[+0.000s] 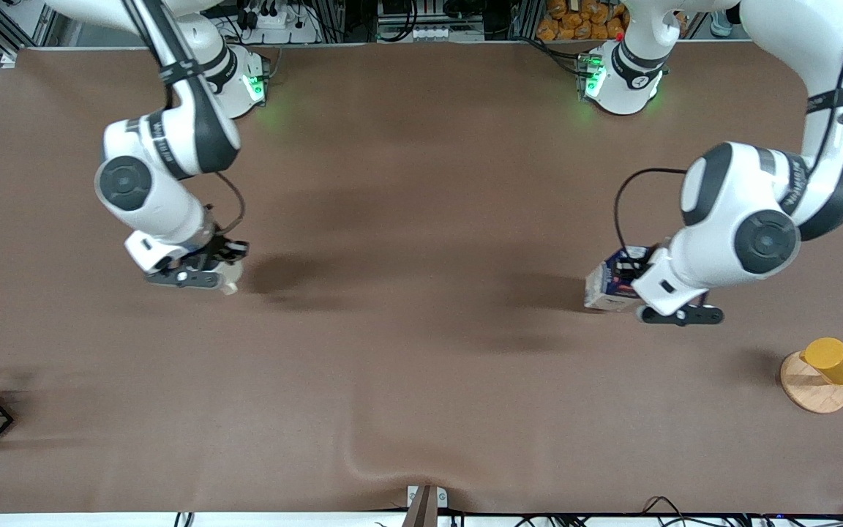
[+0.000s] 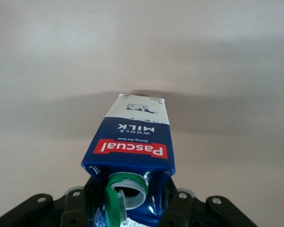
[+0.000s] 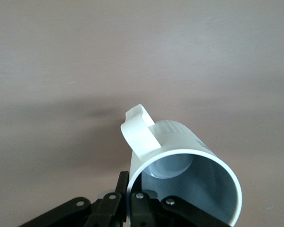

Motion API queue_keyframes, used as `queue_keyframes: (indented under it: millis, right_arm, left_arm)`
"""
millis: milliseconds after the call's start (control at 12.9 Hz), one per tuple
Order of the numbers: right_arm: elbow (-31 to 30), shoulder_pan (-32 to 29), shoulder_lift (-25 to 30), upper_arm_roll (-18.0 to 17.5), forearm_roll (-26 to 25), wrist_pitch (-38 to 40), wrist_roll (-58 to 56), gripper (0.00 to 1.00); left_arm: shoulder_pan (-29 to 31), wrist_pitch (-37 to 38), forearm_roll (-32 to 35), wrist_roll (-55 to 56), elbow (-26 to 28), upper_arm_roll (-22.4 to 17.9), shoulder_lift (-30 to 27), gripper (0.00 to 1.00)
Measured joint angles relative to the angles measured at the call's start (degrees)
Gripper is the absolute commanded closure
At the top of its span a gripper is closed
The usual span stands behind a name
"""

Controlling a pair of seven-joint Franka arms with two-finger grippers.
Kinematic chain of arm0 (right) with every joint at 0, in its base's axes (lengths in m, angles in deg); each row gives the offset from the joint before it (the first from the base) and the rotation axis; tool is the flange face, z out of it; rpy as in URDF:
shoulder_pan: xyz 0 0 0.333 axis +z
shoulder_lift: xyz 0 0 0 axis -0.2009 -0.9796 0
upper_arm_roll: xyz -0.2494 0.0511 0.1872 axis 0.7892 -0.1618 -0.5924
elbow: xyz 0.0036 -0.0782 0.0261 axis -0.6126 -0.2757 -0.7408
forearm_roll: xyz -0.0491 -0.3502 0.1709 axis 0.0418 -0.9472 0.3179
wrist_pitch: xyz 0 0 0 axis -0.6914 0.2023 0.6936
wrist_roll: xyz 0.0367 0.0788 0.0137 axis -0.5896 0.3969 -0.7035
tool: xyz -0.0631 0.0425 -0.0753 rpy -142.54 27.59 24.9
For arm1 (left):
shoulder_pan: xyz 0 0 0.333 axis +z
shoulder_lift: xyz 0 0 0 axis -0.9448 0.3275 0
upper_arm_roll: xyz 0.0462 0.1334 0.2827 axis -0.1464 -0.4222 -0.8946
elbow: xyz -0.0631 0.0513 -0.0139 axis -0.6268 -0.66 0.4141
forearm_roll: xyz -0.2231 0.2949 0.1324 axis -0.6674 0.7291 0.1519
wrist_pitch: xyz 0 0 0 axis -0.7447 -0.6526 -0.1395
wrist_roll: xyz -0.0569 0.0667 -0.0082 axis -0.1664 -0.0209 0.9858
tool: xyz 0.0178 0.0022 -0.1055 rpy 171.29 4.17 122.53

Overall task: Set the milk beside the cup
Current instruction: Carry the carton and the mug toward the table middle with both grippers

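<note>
Gripping the milk: the left gripper (image 1: 637, 289) is clamped on the top of the milk (image 1: 609, 284), at the left arm's end of the table.
Milk carton: in the left wrist view the milk (image 2: 132, 146) sits between the dark fingers (image 2: 177, 205) — green cap (image 2: 114, 203) flipped open, red label band above it.
Milk's footing: whether the carton rests on the table (image 1: 421, 307) or hangs just above it cannot be told.
Right hand: the right gripper (image 1: 205, 267) is closed on the rim of the cup (image 1: 230, 278), at the right arm's end of the table.
Cup in the right wrist view: the cup (image 3: 184, 165) shows its grey inside and small handle — the fingers (image 3: 137, 201) pinch its wall.
Spacing: milk and cup are well apart.
</note>
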Motion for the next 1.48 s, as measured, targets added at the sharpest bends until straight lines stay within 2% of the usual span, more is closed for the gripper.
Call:
queue_keyframes:
  millis: [311, 622, 856, 1011, 1322, 1478]
  right_arm:
    - [6.1, 7.2, -4.5, -0.1, 1.5, 0.0, 8.9, 1.0]
    - [10.8, 11.7, -9.6, -0.1, 5.7, 0.2, 10.4, 1.0]
    - [12.5, 19.5, -12.6, -0.3, 7.1, -0.5, 17.7, 1.0]
    - [16.8, 23.9, -15.8, -0.3, 7.1, -0.7, 23.1, 1.0]
    - [26.5, 26.0, -25.3, 0.4, 6.7, -0.7, 25.1, 1.0]
    - [28.5, 25.6, -27.7, 1.0, 6.7, -0.7, 25.1, 1.0]
  left_arm:
    - [-1.0, 0.9, 0.0, 6.7, -1.0, 5.5, -1.1, 0.61]
    - [-0.4, 3.6, 0.0, 6.9, -2.5, 5.6, -3.1, 0.61]
    - [0.2, 6.5, 0.0, 6.9, -4.8, 5.5, -3.9, 0.61]
    - [0.2, 6.7, 0.0, 6.9, -5.0, 5.4, -4.0, 0.61]
    - [-0.2, 6.8, 0.0, 6.9, -5.0, 5.4, -3.6, 0.61]
    - [-0.2, 6.8, 0.0, 6.9, -4.9, 5.5, -3.4, 0.61]
